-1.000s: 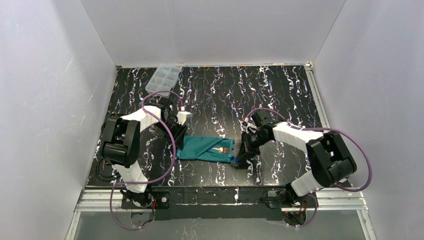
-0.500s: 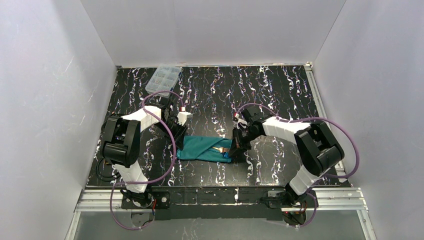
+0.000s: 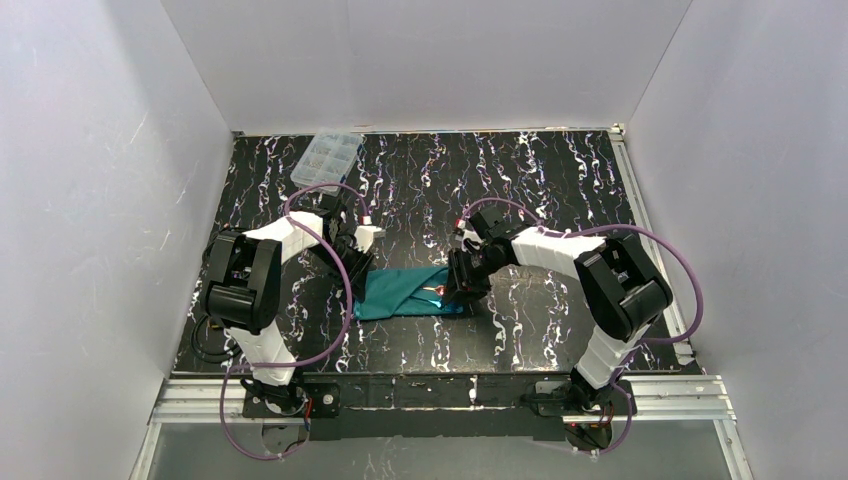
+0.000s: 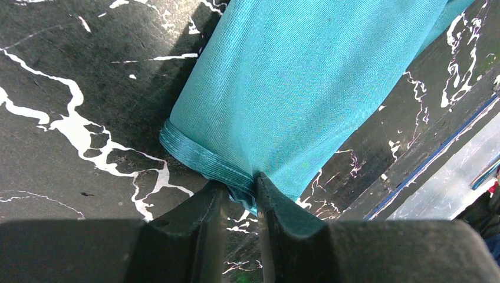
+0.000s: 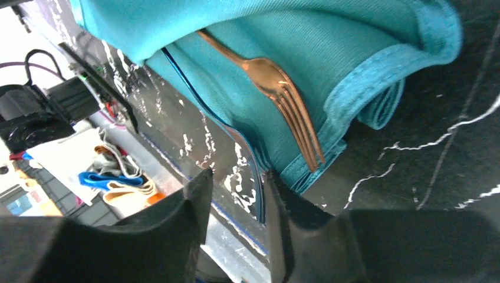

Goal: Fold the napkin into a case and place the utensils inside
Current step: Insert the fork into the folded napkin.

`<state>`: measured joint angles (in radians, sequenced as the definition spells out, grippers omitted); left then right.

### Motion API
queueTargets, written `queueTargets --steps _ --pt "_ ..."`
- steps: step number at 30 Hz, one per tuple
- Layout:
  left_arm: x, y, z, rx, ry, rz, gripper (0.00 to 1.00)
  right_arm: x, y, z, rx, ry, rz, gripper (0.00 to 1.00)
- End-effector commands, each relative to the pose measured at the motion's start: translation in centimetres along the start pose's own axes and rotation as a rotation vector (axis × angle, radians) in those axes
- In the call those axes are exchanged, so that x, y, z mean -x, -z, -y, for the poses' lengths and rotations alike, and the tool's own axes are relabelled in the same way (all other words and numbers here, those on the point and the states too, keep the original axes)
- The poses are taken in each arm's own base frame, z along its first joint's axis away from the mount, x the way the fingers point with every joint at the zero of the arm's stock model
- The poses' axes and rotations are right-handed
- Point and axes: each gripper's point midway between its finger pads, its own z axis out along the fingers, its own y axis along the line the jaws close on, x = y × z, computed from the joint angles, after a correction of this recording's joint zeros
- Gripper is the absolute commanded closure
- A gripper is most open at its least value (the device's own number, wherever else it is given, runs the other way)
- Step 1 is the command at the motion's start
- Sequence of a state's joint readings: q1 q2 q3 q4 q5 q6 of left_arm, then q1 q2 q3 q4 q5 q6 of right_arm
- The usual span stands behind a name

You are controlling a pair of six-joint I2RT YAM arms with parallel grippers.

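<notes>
The teal napkin, folded into a flat case (image 3: 400,294), lies in the middle of the table. My left gripper (image 3: 357,274) is shut on the hem at its left end, as the left wrist view shows (image 4: 240,187), with the napkin (image 4: 306,76) stretching away from the jaws. My right gripper (image 3: 453,291) is at the case's right end, jaws apart (image 5: 236,188). A copper fork (image 5: 277,88) lies in the case's opening (image 5: 354,76), tines outward. A thin blue utensil edge (image 5: 257,188) sticks out between my right fingers, close against one finger.
A clear plastic compartment box (image 3: 325,158) stands at the back left of the black marbled table (image 3: 560,180). White walls close in the sides and back. The table's front edge and rail (image 3: 440,395) are near the case.
My right gripper has moved left up against the case's right end, and the utensils have slid further into the case. My left gripper has held still on the hem.
</notes>
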<state>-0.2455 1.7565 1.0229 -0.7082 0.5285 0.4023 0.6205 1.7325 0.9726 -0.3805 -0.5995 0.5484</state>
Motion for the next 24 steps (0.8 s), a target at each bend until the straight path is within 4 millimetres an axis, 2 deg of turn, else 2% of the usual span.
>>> queueTargets --steps 1,3,6,11,14,17,21,23,24 --pt "-0.3 0.5 0.8 -0.017 -0.018 -0.014 0.77 1.7 0.8 -0.5 -0.030 0.063 0.085 0.48" --pt "-0.4 0.7 0.7 -0.010 -0.028 -0.014 0.76 2.0 1.3 -0.5 -0.050 0.084 0.103 0.44" --pt "-0.4 1.0 0.7 -0.003 -0.044 -0.013 0.75 2.8 1.9 -0.6 -0.082 0.118 0.121 0.44" --pt "-0.3 1.0 0.7 -0.004 -0.053 -0.015 0.76 3.8 1.9 -0.9 -0.081 0.129 0.125 0.59" --pt "-0.4 0.9 0.6 -0.005 -0.057 -0.018 0.76 4.1 1.7 -0.8 -0.089 0.135 0.126 0.63" --pt "-0.4 0.9 0.7 -0.007 -0.058 -0.016 0.76 4.0 1.9 -0.3 -0.119 0.142 0.118 0.51" --pt "0.0 1.3 0.7 0.001 -0.056 -0.008 0.73 4.3 3.1 -0.1 -0.164 0.165 0.137 0.35" --pt "0.4 1.8 0.4 0.032 -0.047 0.001 0.57 4.6 4.0 0.0 -0.202 0.182 0.150 0.20" --pt "0.7 2.1 0.3 0.050 -0.047 0.008 0.48 4.8 4.4 0.0 -0.219 0.190 0.157 0.05"
